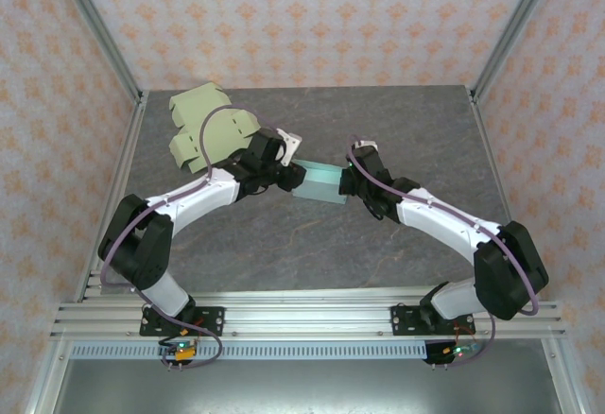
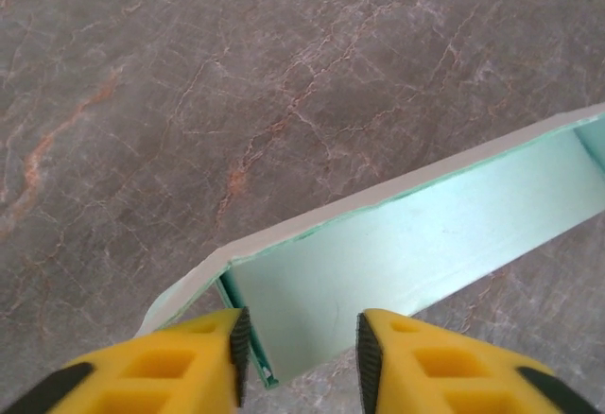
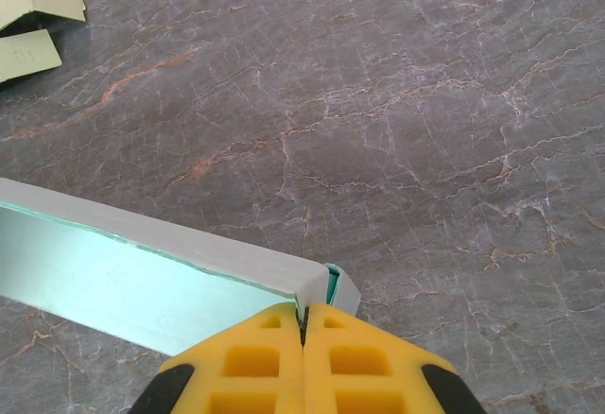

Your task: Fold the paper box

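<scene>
1. The grey veined stone desk (image 1: 397, 121) carries everything, with patterned walls around it.
2. The pale olive-green flat cardboard pieces (image 1: 203, 126) lie at the desk's far left, partly under the left arm.
3. The mint-green paper box (image 1: 319, 183), long and shallow with its open side showing, sits near the desk's middle, between the two arms.
4. The left tool (image 2: 302, 338) is at the box's left end. Its yellow fingers stand apart, and the end corner lies just beside the left finger.
5. The right tool (image 3: 304, 318) is at the box's right end corner, its fingers pressed together and clamped on the thin paper wall.
</scene>
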You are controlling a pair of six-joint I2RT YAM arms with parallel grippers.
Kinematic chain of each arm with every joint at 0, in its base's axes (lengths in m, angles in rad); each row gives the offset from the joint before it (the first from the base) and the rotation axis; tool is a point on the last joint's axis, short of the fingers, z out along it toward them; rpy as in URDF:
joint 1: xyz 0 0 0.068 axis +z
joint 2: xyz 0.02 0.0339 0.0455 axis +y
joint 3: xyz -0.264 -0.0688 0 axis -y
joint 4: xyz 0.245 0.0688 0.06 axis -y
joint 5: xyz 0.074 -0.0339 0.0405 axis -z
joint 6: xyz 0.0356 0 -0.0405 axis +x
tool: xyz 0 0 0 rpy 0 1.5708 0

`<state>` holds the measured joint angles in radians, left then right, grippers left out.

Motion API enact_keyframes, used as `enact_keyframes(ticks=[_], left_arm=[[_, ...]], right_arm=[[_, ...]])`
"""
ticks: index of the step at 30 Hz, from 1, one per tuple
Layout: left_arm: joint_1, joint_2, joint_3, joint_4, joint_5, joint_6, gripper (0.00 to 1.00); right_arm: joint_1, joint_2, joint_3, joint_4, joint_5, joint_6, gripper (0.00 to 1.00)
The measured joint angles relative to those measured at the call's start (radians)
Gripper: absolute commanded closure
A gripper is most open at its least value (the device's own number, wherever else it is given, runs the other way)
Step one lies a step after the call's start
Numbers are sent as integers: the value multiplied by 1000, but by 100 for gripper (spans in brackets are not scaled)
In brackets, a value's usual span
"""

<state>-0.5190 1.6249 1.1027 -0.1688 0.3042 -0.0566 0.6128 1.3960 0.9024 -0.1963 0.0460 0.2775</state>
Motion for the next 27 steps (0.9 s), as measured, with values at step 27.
enact_keyframes(ticks=[27], left_arm=[[128, -54, -51, 3, 263, 218, 70]], right_arm=[[0, 30, 40, -31, -2, -31, 100]])
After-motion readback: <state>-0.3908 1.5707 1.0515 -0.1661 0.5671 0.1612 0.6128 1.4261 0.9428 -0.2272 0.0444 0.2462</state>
